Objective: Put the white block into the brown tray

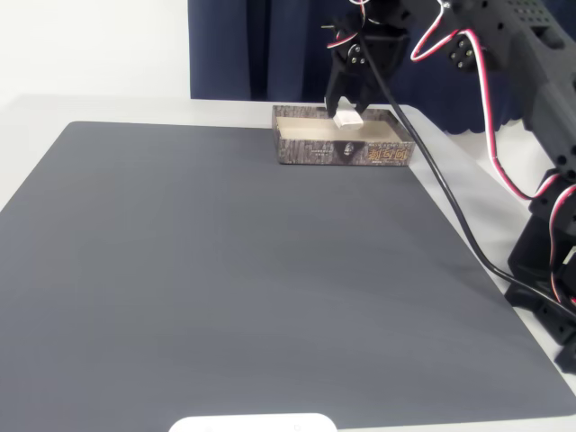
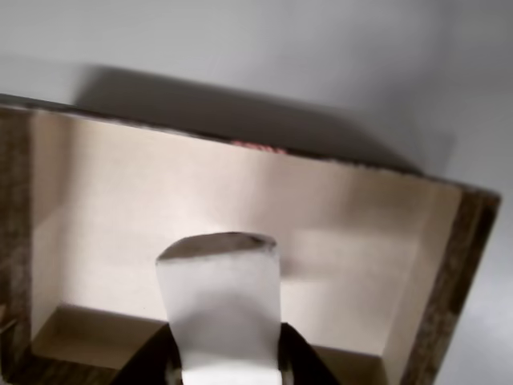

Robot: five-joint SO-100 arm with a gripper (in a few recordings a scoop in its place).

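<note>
The brown tray stands at the far edge of the dark mat, with bark-patterned walls and a pale cream inside. My black gripper hangs just above its middle, shut on the white block. In the wrist view the white block stands upright between the dark fingers, right over the tray's cream floor. The block's lower end shows beyond the fingers there.
A dark grey mat covers most of the table. A flat white plastic piece lies at the mat's near edge. The arm's black base and cables stand to the right. A blue curtain hangs behind.
</note>
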